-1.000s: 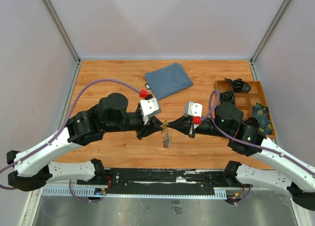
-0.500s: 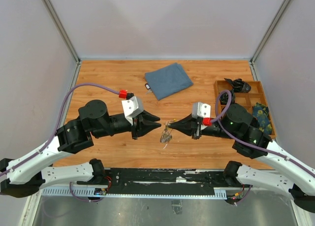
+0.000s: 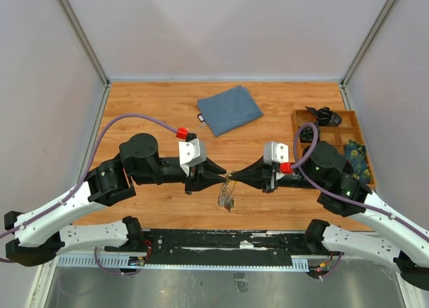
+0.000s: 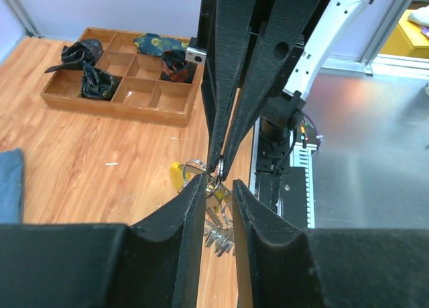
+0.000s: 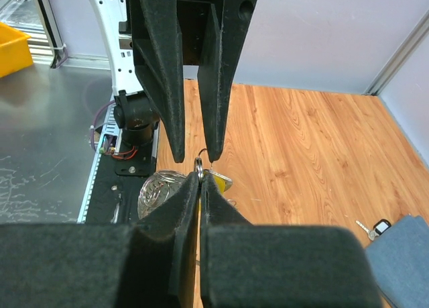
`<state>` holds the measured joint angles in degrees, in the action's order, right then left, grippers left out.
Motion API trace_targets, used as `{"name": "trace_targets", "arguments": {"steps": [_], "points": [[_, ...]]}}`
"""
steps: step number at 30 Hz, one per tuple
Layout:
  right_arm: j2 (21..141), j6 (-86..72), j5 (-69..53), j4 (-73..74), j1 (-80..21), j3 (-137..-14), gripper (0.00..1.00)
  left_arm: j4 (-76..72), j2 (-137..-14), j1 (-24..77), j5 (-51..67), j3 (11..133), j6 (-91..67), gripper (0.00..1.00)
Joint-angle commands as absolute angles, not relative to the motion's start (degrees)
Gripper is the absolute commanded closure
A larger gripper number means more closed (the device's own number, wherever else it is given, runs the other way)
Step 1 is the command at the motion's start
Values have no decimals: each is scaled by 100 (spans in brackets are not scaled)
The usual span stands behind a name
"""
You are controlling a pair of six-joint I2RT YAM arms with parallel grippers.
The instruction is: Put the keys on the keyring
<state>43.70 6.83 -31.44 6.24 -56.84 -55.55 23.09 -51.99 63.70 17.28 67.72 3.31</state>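
My right gripper is shut on a small metal ring at the top of a bunch of keys, which hangs well above the table. A yellow key head and a larger ridged grey keyring loop hang beside it. My left gripper is open and faces the right one tip to tip. Its fingers stand on either side of the pinched ring. In the left wrist view several silver keys dangle below the fingers, with the yellow head to the left.
A folded blue cloth lies at the back centre with a small key fob at its left edge. A wooden compartment tray holding dark bundles stands at the right. The black rail runs along the near edge.
My left gripper, drawn back to the left and open half a second ago, has come in to meet the right fingertips. The right gripper rose a little with the bunch.
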Motion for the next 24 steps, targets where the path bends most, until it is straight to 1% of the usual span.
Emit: {"name": "trace_targets", "arguments": {"steps": [1,10,13,18,22,24], "points": [[4271,589,-3270,265,-5678,-5747,100,2321,-5222,6432,2019,6992,466,74],[4247,572,-3245,231,-5682,-5785,100,2358,-5192,6429,1991,6968,463,79],[4229,554,-3242,217,-5679,-5783,100,2387,-5227,6430,1997,6954,459,79],[4195,536,-3218,201,-5678,-5798,100,2424,-5260,6435,1956,6953,463,74],[4184,510,-3228,186,-5678,-5809,100,2420,-5249,6438,1934,6946,449,74],[4177,510,-3231,181,-5678,-5803,100,2413,-5256,6437,1936,6946,444,76]]}}
